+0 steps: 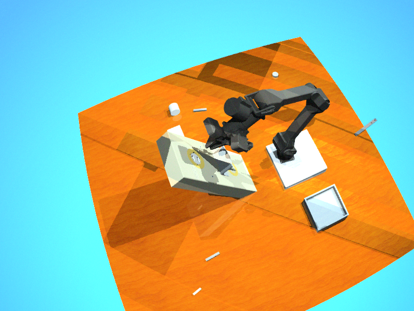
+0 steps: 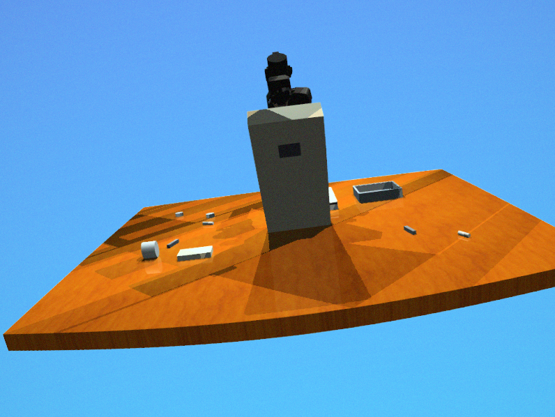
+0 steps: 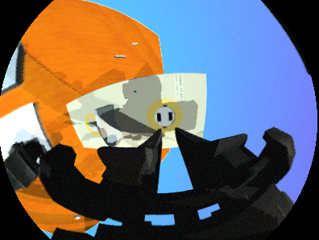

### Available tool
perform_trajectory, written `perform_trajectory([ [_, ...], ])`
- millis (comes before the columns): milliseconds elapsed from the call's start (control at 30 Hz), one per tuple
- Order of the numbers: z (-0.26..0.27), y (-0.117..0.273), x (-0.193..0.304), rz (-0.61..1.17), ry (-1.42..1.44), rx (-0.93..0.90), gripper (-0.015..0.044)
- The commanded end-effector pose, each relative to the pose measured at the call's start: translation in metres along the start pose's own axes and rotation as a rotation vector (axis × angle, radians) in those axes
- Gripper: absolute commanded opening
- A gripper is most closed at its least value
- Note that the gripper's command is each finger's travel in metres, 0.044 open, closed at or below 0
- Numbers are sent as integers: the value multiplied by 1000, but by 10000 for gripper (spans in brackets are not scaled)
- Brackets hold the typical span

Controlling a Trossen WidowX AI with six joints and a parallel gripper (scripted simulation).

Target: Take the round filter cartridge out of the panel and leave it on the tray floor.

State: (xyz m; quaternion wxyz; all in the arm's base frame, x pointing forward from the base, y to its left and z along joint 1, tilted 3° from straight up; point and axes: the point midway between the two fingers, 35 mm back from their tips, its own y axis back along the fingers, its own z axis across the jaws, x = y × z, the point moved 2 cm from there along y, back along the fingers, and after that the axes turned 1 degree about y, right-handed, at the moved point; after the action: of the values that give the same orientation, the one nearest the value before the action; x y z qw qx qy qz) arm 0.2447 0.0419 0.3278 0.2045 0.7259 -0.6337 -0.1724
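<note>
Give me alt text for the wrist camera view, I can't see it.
The claw, partly open with nothing between its fingertips, points at a round, two-slotted filter cartridge ringed in yellow on a pale service panel. Left of the cartridge, a grey piece juts from the panel; orange tabletop lies beyond.

From the exterior side: panel (image 1: 177, 167) (image 2: 295, 188) (image 3: 197, 88) stands mid-table (image 1: 267, 250) (image 2: 179, 314) (image 3: 80, 24), cartridge (image 1: 193, 157) (image 3: 164, 117) in its far face, arm (image 1: 297, 93) (image 2: 277, 83) (image 3: 22, 167) on the base plate (image 1: 312, 150) (image 2: 332, 197) (image 3: 24, 117) behind. Tray (image 1: 334, 223) (image 2: 376, 196) (image 3: 20, 68) is behind and right of the panel, near the plate, not touching. Left of the panel: cylinder (image 1: 174, 109) (image 2: 149, 249), short bar (image 1: 199, 109) (image 2: 172, 243) just beside it, low block (image 1: 175, 130) (image 2: 194, 253) between cylinder and panel; right: two small pieces, inner one (image 1: 212, 256) (image 2: 409, 230) (image 3: 120, 56) and outer one (image 1: 197, 291) (image 2: 464, 234) (image 3: 134, 43), apart.
</note>
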Motion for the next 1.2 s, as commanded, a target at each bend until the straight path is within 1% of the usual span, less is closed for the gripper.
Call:
perform_trajectory([
  [0, 0, 1, -2, -11, 15, 1, 95],
  [1167, 0, -53, -2, -11, 15, 4, 95],
])
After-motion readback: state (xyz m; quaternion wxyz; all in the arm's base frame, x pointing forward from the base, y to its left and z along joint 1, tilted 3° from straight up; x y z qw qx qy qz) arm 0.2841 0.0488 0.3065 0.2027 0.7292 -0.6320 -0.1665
